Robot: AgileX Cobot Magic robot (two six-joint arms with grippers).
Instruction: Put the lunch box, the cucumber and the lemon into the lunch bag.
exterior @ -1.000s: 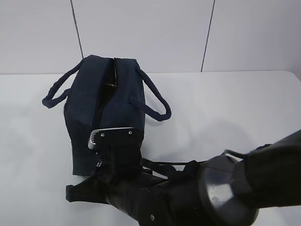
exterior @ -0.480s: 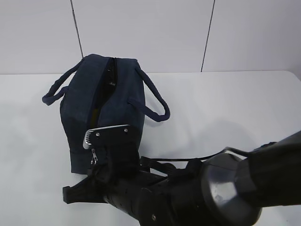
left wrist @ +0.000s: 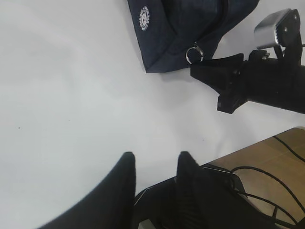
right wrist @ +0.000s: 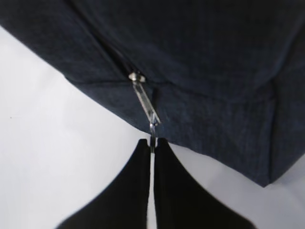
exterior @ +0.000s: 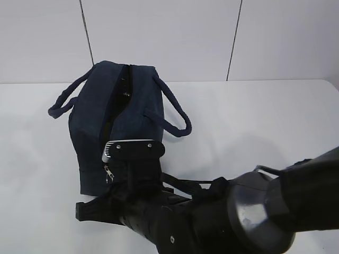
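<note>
In the exterior view, the lunch bag [exterior: 117, 119] stands on the white counter [exterior: 254, 121], and the right arm [exterior: 222, 222] stretches low across the front toward the bag's near end.

The left wrist view shows the left pincer [left wrist: 155, 164] hanging over bare counter, fingers apart and empty, well apart from the bag.

In the right wrist view, the right pincer [right wrist: 152, 143] is clamped together on the zipper pull [right wrist: 145, 102] at the bag's end.

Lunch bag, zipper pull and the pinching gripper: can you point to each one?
lunch bag [exterior: 132, 114], exterior view, on its navy top panel.
zipper pull [right wrist: 147, 104], right wrist view, on its metal tab.
right gripper [right wrist: 152, 145], right wrist view, between its fingertips.
</note>
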